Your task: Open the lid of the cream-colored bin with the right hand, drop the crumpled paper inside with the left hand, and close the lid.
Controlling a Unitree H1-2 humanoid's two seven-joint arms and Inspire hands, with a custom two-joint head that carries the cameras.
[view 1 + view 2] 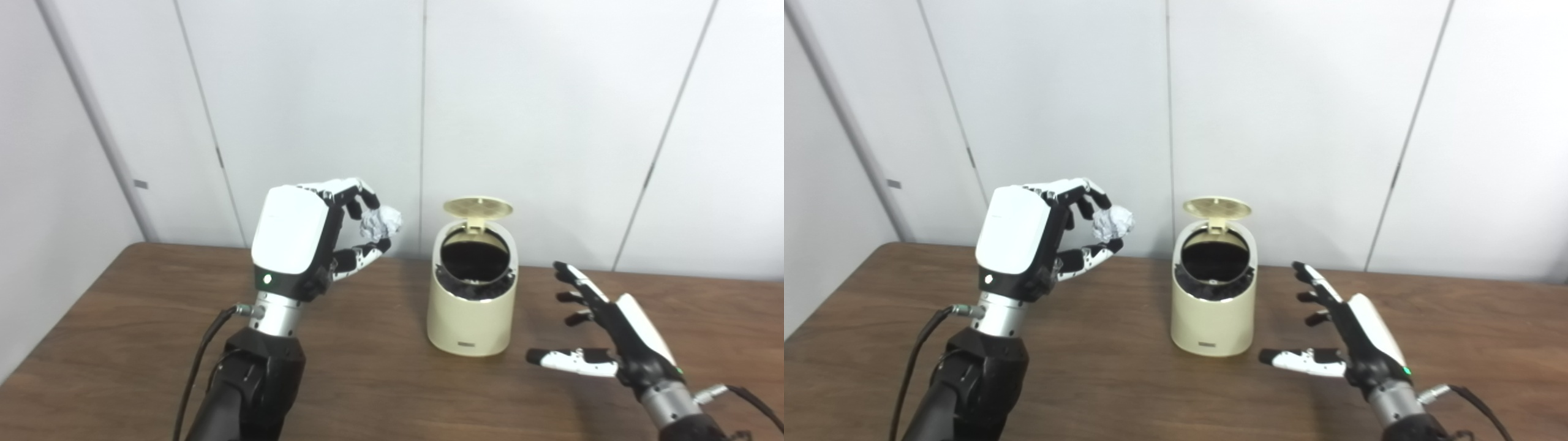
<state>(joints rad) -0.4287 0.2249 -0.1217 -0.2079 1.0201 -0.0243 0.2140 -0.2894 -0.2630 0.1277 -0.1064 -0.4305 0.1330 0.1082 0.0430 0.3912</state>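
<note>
**Paper ball pinched beside the open bin**

On the wood-grain table point(122, 318) stands the smooth, rounded cream bin point(471, 318), its round lid point(478, 207) flipped upright. Right hand point(603, 334) hovers splayed, empty. Raised left hand point(306, 236) grasps the crinkled white paper ball point(381, 222) left of the bin.

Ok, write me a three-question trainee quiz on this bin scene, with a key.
1. True or false: the lid of the cream-colored bin stands open.
2. Which hand holds the crumpled paper? A) left hand B) right hand C) neither
3. Fill in: the right hand is ____, beside the bin and not touching it.

Key: 1 true; 2 A; 3 open.
</note>
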